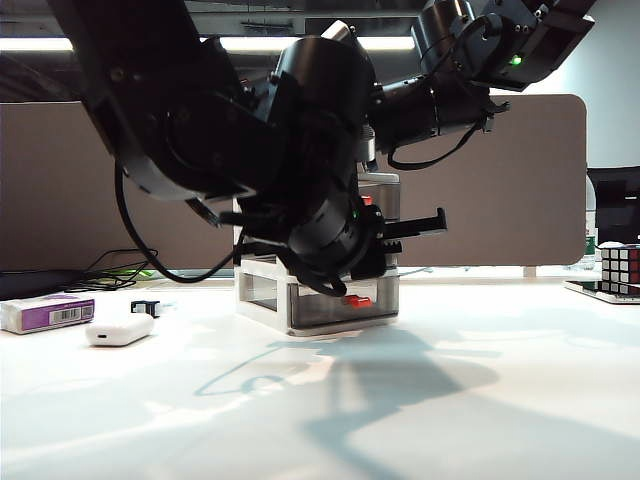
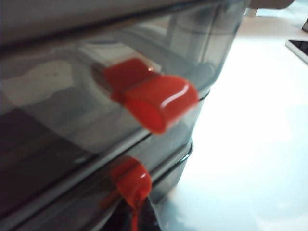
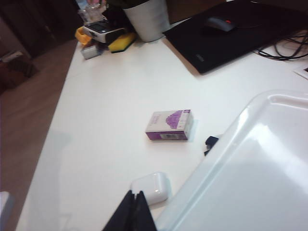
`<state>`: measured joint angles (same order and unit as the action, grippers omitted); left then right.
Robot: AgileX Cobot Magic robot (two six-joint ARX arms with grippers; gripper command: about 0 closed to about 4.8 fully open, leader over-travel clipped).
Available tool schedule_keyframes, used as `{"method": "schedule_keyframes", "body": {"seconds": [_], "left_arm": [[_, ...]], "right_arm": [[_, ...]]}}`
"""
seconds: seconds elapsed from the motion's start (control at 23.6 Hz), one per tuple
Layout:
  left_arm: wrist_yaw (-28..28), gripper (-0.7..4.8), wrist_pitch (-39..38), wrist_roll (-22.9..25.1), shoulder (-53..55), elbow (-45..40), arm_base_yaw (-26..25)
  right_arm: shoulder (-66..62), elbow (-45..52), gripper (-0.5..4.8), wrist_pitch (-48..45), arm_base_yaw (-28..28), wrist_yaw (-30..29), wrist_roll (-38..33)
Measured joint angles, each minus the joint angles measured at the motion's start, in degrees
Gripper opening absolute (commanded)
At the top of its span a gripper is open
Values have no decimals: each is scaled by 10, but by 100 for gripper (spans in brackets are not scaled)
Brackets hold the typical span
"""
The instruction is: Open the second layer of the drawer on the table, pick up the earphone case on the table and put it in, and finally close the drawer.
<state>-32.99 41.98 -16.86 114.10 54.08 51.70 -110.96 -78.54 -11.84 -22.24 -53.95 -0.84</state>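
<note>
Left wrist view: second layer [image 2: 120,110] looks shut, contents unclear; left/right jaws closed.

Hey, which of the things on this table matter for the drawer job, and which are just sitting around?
For the job:
- drawer, a cabinet of three
- second layer, red tab
- earphone case
- left gripper, at the drawer front
- right gripper, shut, above the cabinet

Lying about:
- white-and-purple box
- black clip
- puzzle cube
</note>
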Motion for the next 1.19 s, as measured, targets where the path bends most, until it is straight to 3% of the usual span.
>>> {"method": "schedule_keyframes", "body": {"seconds": [0.17, 0.34, 0.89, 1.19], "left_arm": [[5, -6, -44, 39, -37, -5, 12], [5, -6, -63, 44, -43, -5, 12], [11, -6, -99, 43, -55, -5, 47], [16, -6, -111, 18, -56, -5, 78]], "right_arm": [[5, -4, -5, 39, -1, 60, 9], [10, -6, -5, 59, 0, 100, 10], [10, -9, -5, 71, 2, 103, 12], [10, -9, -5, 75, 3, 102, 12]]}}
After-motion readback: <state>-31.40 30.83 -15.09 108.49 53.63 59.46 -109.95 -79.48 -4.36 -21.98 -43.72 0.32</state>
